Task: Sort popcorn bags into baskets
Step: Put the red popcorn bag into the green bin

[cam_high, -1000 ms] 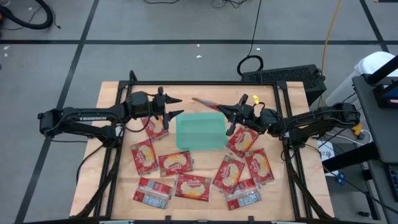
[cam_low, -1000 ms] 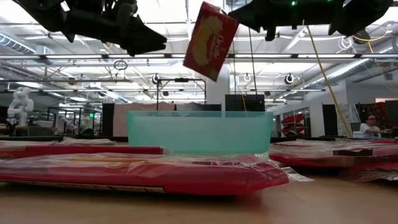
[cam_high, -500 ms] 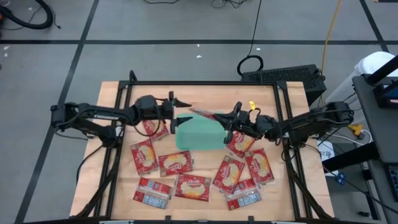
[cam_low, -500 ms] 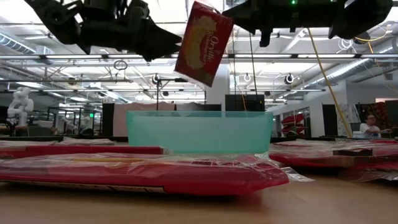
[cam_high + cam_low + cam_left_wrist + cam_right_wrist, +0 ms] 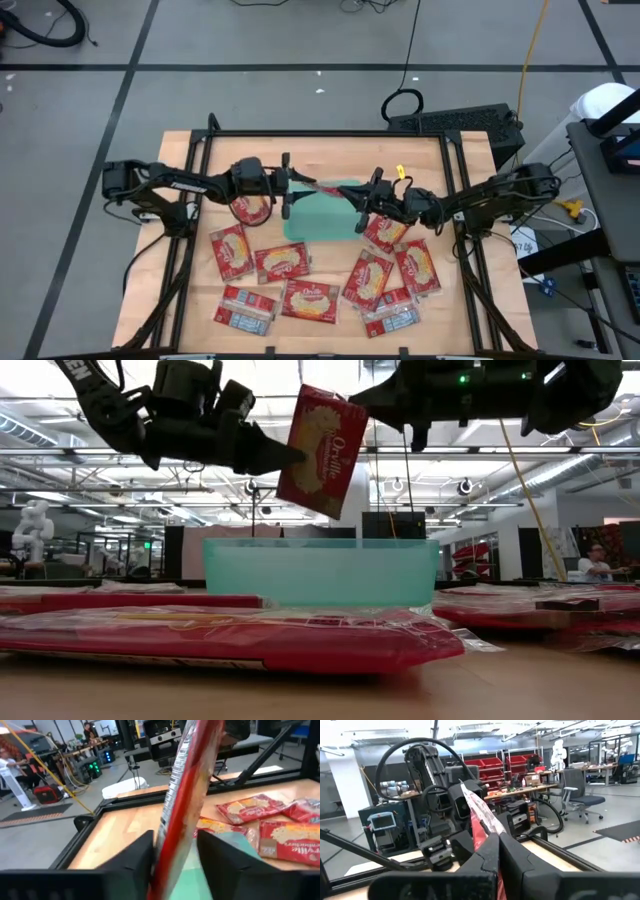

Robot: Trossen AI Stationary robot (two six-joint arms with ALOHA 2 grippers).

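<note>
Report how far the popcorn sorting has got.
Done: nothing visible yet; the teal tray looks empty from above. In hand: one popcorn bag hangs over the tray, pinched by the right gripper, with the left gripper around its other end. Left: about ten loose bags lie on the table.

Two dark jointed arms; cabled wrists
</note>
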